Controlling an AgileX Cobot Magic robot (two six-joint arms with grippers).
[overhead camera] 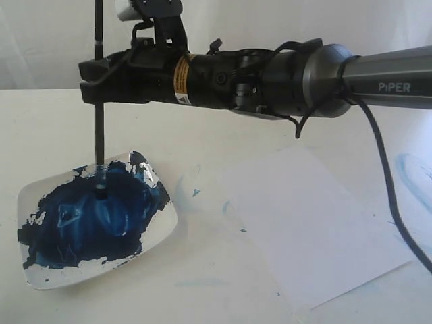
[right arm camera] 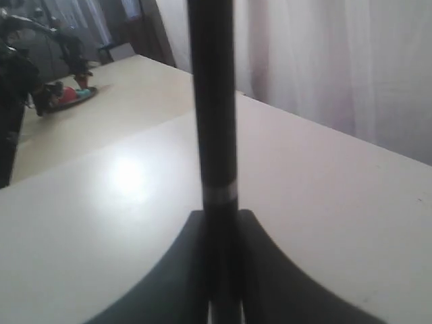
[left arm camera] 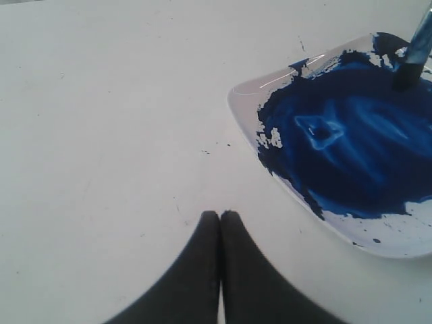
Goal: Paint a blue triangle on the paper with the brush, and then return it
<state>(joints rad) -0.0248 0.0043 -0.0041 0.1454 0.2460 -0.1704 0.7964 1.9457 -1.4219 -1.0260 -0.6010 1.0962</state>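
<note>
Exterior view: your right hand (overhead camera: 94, 81) gripped the brush (overhead camera: 100, 128) upright, its tip down in the paint dish (overhead camera: 30, 192).
To load it well, you needed to wet only the bristles, wipe the excess on the dish's rim, then lift straight up before crossing to the paper (overhead camera: 317, 223). The paper lay blank and well apart on the worktop (overhead camera: 54, 121), with no blue triangle on it. Your left hand (left arm camera: 220, 219) rested near the dish, fingers pressed together, holding nothing. The bristles were at the paint and in view. The frame cut off the handle's top and a pale blue smear (overhead camera: 412, 169).
</note>
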